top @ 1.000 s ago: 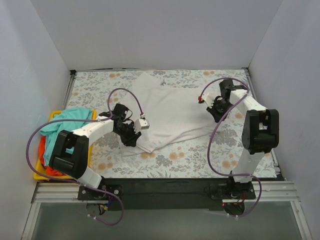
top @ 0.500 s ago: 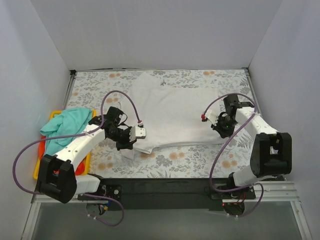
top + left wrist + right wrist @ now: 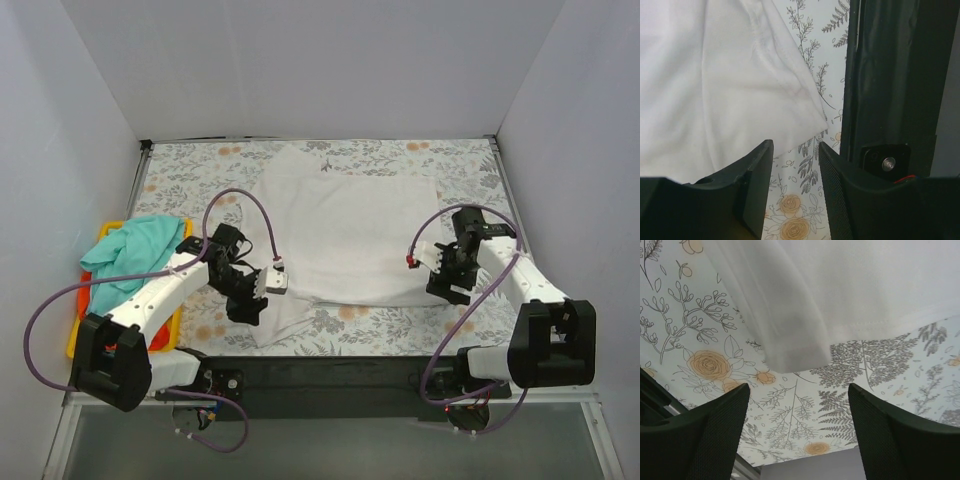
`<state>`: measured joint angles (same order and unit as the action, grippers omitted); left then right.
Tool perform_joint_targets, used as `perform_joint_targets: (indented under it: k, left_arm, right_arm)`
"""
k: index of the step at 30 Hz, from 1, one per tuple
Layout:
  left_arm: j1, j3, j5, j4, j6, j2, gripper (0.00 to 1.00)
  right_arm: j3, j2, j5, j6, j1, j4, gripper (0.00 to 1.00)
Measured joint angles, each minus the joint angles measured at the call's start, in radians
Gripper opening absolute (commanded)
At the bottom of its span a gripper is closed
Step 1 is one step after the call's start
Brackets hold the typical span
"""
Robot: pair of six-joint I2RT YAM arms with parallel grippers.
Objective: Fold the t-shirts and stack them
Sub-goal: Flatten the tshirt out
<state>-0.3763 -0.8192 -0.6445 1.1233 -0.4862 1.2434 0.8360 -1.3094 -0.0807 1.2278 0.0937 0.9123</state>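
Top external view: one white t-shirt [image 3: 345, 235] lies spread on the table cover [image 3: 190, 170].
The left gripper [image 3: 795, 145] and right gripper [image 3: 799, 390] hang by its near corners, jaws apart, holding nothing. A low grab could pinch the cover too. One teal t-shirt [image 3: 130, 250] and one orange-red t-shirt [image 3: 88, 300] wait in one yellow tray [image 3: 75, 350].

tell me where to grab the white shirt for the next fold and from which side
Probably take the white t-shirt by its two near corners, coming in low from the robot's side. Each corner lies flat with a free hemmed edge on the floral cover, just ahead of the open left tool and right tool.
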Motion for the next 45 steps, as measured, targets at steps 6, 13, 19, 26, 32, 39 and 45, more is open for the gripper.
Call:
perform_joint_targets:
  k: [6,13,19,26,32,39,45]
  left_arm:
    - [-0.007,-0.011,0.014,-0.126,0.196,0.013,0.33]
    - [-0.012,-0.142,0.235,-0.333,0.481,0.281,0.29]
    - [-0.006,-0.180,0.373,-0.408,0.574,0.402,0.28]
    - [-0.006,-0.047,0.455,-0.460,0.531,0.320,0.27]
    - [-0.006,0.083,0.478,-0.408,0.503,0.172,0.28]
    - [-0.005,0.068,0.396,-0.224,0.510,0.139,0.34]
    - [0.042,-0.305,0.285,-0.203,0.584,0.240,0.40]
  right_arm:
    - [0.140,-0.047,-0.070,-0.074,0.000,0.032,0.48]
    - [0.183,-0.219,-0.086,-0.187,0.000,0.031,0.42]
    - [0.153,-0.276,-0.065,-0.235,0.000,0.000,0.42]
    - [0.097,-0.306,-0.015,-0.257,0.001,-0.034,0.42]
    - [0.000,-0.218,0.015,-0.251,0.011,-0.066,0.42]
    - [-0.065,-0.124,-0.005,-0.230,0.020,0.004,0.44]
    - [0.275,-0.182,-0.141,-0.258,0.011,0.095,0.58]
